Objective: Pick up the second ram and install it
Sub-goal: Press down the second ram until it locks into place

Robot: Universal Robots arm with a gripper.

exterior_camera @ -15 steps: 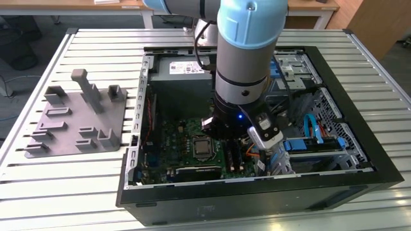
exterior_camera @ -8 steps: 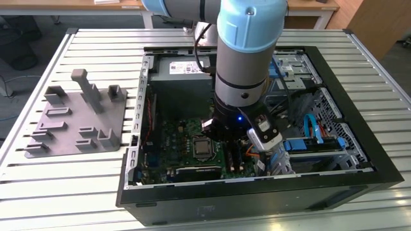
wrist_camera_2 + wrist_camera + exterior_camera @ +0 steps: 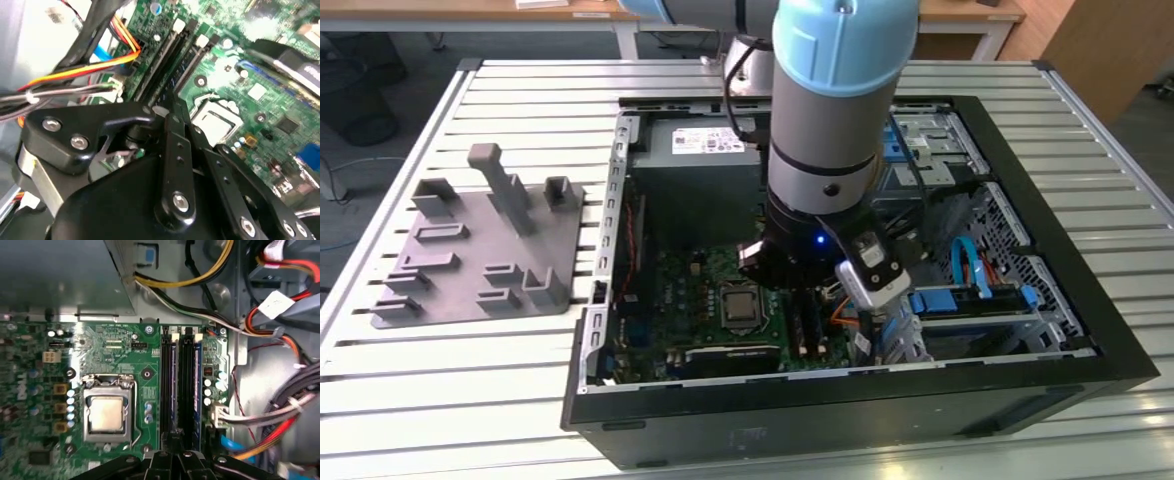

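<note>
While the gripper (image 3: 174,440), jaws pressed together, hovers over the motherboard's (image 3: 115,350) edge, the second ram (image 3: 197,385) stands seated in its slot just beyond the fingertips.

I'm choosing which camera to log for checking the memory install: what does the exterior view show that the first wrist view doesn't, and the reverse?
Exterior view's own: the grey fixture plate with upright posts on the slatted table, to the exterior view's left of the open computer case, and the robot arm reaching into the case.
First wrist view's own: the black memory slots seen lengthwise, with the gripper at one end of them, and the yellow cable bundle.
Shared: the green motherboard and the processor socket.
</note>
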